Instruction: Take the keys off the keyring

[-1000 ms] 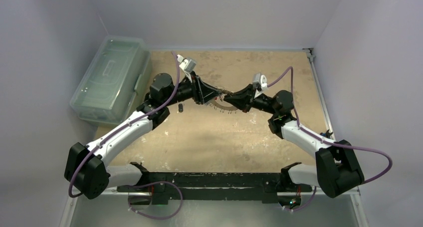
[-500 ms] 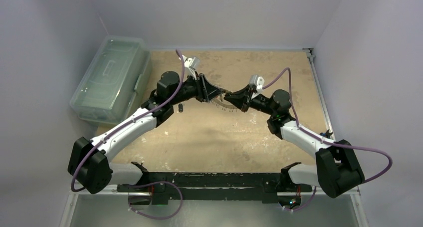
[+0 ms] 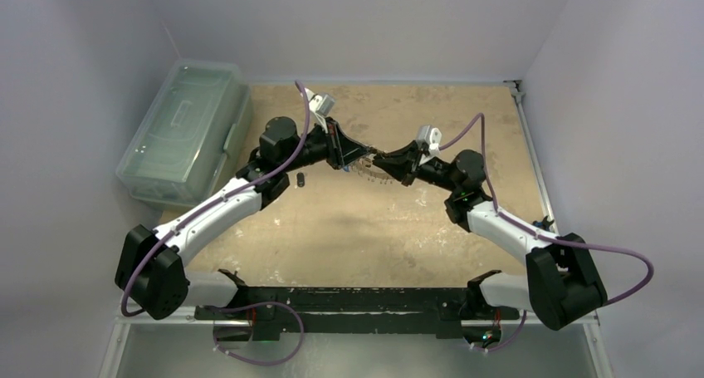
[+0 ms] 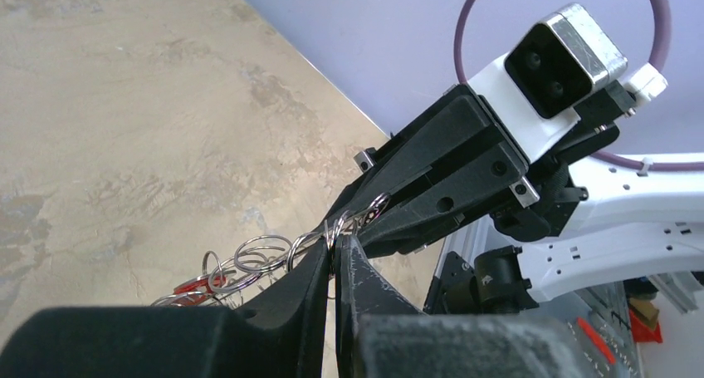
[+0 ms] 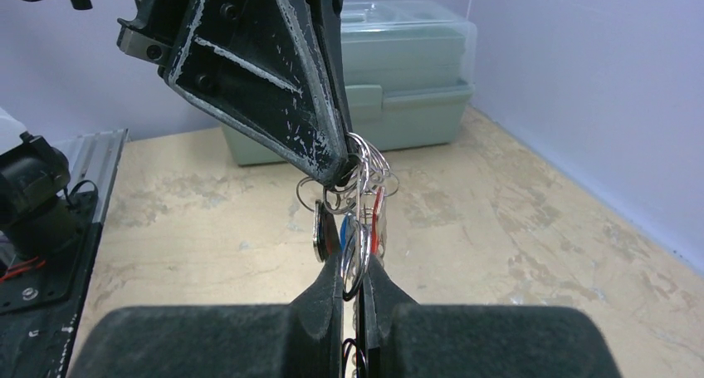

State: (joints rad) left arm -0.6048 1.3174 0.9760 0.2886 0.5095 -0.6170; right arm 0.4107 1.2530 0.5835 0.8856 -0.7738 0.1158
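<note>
The keyring [image 3: 370,167] hangs in the air between my two grippers over the back middle of the table, with small keys dangling below it. My left gripper [image 3: 352,155] is shut on silvery rings at its left side; in the left wrist view its tips [image 4: 335,247] pinch a ring, with more rings [image 4: 257,257] and a red-headed key [image 4: 193,285] to the left. My right gripper [image 3: 384,158] is shut on the ring from the right. In the right wrist view its tips [image 5: 355,266] clamp a silvery ring, with a blue key [image 5: 343,231] and a red key [image 5: 379,218] just above.
A pale green lidded plastic box [image 3: 187,129] stands at the table's back left and also shows in the right wrist view [image 5: 415,71]. A small dark object [image 3: 300,179] lies on the table below the left gripper. Walls close in on three sides.
Both grippers have stayed in nearly the same place with the keyring held between them. The left wrist has moved slightly to the right. The left gripper has closed; the right grip is unchanged.
</note>
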